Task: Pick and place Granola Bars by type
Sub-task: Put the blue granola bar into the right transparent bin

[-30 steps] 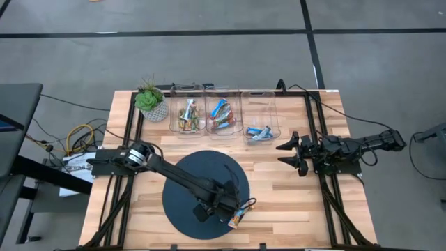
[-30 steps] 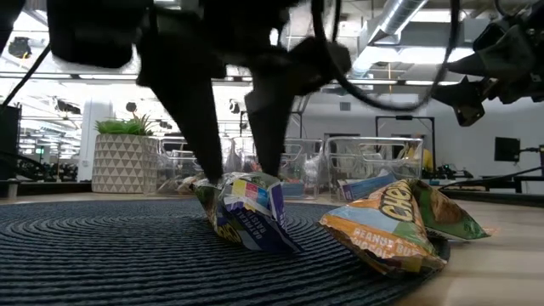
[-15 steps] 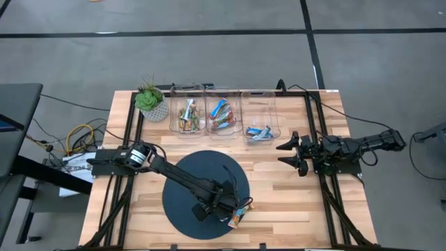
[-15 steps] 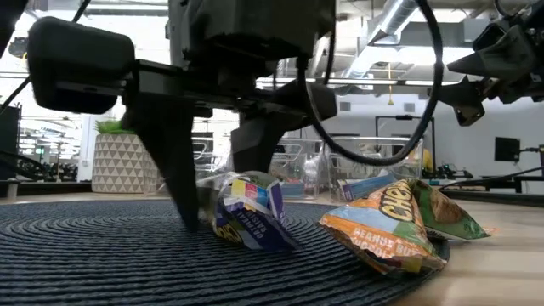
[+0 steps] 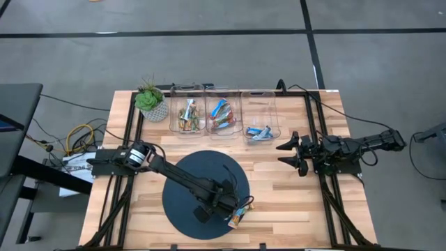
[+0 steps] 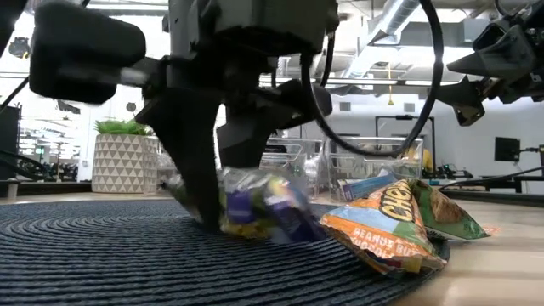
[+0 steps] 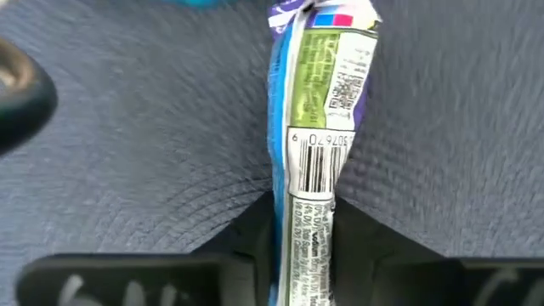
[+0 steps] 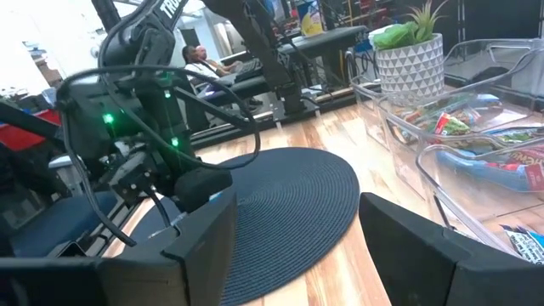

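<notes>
Held bar: a blue, green and silver granola bar (image 7: 321, 127) lies on the dark round mat (image 5: 182, 183) near its edge closest to the right arm, with the barcode side facing the wrist camera.
Left gripper: the left gripper (image 6: 212, 183) is down on the mat with its two fingers pressed against the wrapper from either side; the left wrist view shows the bar pinched between them. In the low view the bar (image 6: 255, 204) appears blurred at the fingertips, low over the mat surface.
Second bar: a tan and orange granola bar (image 6: 399, 223) lies just beside the held one, partly on the mat edge and partly on the wooden table (image 5: 279, 199); in the high view it shows as a small wrapper (image 5: 235, 219) close to the gripper.
Bins: three clear plastic bins (image 5: 224, 111) stand in a row at the far side of the table. One bin contains tan and orange bars (image 5: 187, 116), the middle one blue and red bars (image 5: 221, 116), the third blue and silver bars (image 5: 259, 132).
Right gripper: the right gripper (image 5: 289, 153) hangs above the table well apart from the mat, fingers spread wide, nothing between them.
Other items: a potted plant (image 5: 150, 101) stands beside the row of bins.
</notes>
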Robot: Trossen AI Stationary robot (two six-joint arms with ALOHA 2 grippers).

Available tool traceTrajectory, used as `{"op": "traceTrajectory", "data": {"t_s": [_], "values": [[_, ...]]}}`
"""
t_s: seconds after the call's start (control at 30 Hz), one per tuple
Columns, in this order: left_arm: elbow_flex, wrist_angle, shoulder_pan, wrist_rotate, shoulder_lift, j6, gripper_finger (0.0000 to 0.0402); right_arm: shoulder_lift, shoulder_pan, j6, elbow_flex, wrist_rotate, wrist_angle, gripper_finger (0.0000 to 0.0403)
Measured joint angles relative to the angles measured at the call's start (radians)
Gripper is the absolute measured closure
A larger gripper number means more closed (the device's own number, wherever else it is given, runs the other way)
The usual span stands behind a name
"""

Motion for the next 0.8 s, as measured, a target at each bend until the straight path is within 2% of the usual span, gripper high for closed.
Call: {"op": "traceTrajectory", "data": {"t_s": [0.27, 0.6, 0.8], "values": [[0.000, 0.065, 0.039, 0.007, -0.081, -0.121, 0.0363, 0.000, 0.000, 0.000, 0.000, 0.000, 0.000, 0.0159], [0.000, 0.173, 0.170, 0.001, -0.192, -0.388, 0.0359, 0.000, 0.000, 0.000, 0.000, 0.000, 0.000, 0.0159], [0.003, 0.231, 0.281, 0.001, -0.214, -0.442, 0.0360, 0.000, 0.000, 0.000, 0.000, 0.000, 0.000, 0.0159]]}}
